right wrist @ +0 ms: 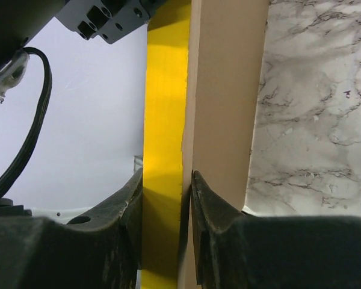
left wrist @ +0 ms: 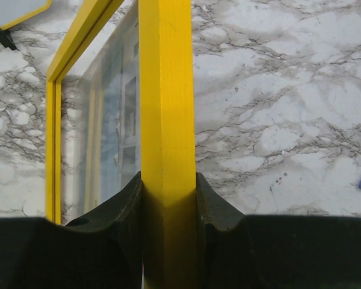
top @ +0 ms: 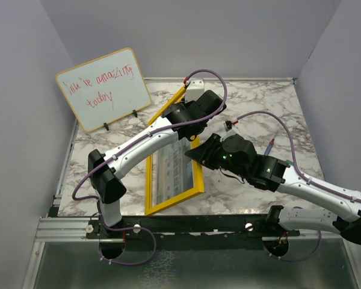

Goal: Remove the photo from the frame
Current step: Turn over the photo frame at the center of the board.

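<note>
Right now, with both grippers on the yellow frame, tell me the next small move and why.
Probably open the right gripper and shift it onto the tan backing, with the left gripper holding the frame steady. Both grippers are shut on its yellow rail, the backing sits flush against it, and the photo shows inside.

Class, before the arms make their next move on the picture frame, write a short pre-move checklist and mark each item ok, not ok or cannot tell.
1. Left gripper clamped on a yellow bar of the frame: ok.
2. Right gripper clamped on the frame's edge: ok.
3. Photo out of the frame: not ok, it sits inside.
4. Back clips released: cannot tell.
5. Whiteboard standing apart from the frame: ok.
</note>
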Controlling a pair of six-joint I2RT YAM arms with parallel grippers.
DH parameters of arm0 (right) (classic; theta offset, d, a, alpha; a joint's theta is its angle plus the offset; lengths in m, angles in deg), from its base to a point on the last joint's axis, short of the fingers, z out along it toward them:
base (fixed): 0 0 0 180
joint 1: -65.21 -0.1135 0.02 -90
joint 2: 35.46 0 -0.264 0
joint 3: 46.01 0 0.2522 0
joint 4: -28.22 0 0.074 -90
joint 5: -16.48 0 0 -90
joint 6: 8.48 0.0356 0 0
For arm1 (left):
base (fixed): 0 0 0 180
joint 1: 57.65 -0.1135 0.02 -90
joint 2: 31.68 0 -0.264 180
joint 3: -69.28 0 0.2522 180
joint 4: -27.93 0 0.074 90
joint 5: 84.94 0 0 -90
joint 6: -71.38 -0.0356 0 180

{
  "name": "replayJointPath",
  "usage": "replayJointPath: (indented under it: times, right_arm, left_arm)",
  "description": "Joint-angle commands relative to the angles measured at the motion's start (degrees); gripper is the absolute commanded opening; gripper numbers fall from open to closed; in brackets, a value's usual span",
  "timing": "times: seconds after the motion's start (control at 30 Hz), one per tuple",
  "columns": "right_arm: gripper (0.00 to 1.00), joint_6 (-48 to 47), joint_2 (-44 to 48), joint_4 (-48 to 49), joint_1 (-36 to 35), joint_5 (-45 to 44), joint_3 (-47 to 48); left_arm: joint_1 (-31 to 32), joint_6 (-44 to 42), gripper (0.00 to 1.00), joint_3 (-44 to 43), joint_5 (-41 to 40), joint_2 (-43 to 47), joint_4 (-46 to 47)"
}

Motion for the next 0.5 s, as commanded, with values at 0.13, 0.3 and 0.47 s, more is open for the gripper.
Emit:
replayJointPath:
  times: [0.13,0.3,0.47]
  right_arm:
    - [0.01,3.51,7.56,1.22,-0.28,-7.40,-8.02]
    - [0.01,6.87,11.17,7.13,-0.18,-7.90,-15.99]
    - [0.00,8.29,10.66,5.68,-0.09,-9.71,-17.91]
  left_arm:
    - [-0.71,1.97,0.45,1.52,5.33,0.09,3.51]
    - [-0.84,0.64,0.72,0.83,5.35,-0.41,3.78]
    - [-1.16,-0.91,0.95,-0.97,6.42,-0.40,4.38]
